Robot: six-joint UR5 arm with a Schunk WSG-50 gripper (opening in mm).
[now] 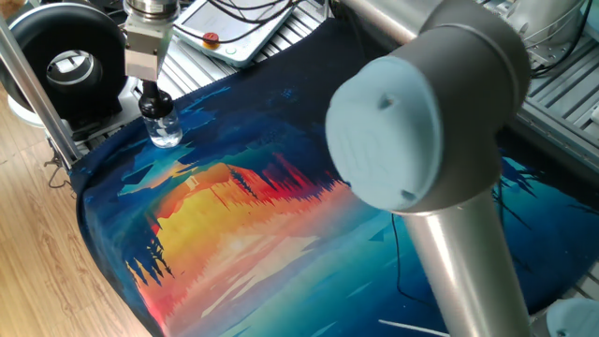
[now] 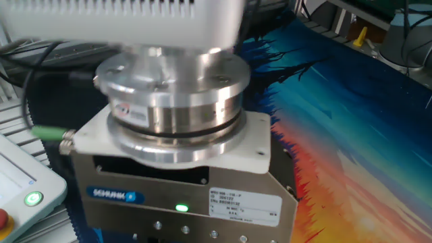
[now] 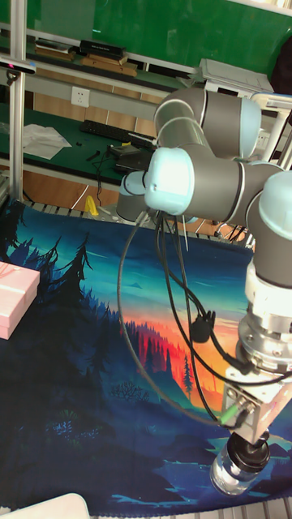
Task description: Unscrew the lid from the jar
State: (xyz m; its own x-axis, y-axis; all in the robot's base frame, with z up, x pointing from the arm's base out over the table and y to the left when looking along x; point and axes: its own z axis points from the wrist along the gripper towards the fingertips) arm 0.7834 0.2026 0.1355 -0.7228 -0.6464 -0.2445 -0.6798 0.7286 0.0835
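The claw (image 1: 151,92) is seen directly above the jar (image 1: 165,130), its fingers brought down around the lid (image 1: 155,103); it appears to be clamped on the lid, although the contact itself is too small to be made out clearly. The jar is stood upright on the painted cloth (image 1: 243,215) near the corner of the worktop, just beside a large black ring device (image 1: 65,56). A risk is judged here: as the glass body is not held by anything, the whole jar may be turned together with the lid, or be tipped if the claw is lifted too early. In the tall fixed view the jar (image 3: 232,472) is partly cut off by the claw above it. In the other fixed view only the wrist housing (image 2: 175,182) is shown; jar and lid are hidden.
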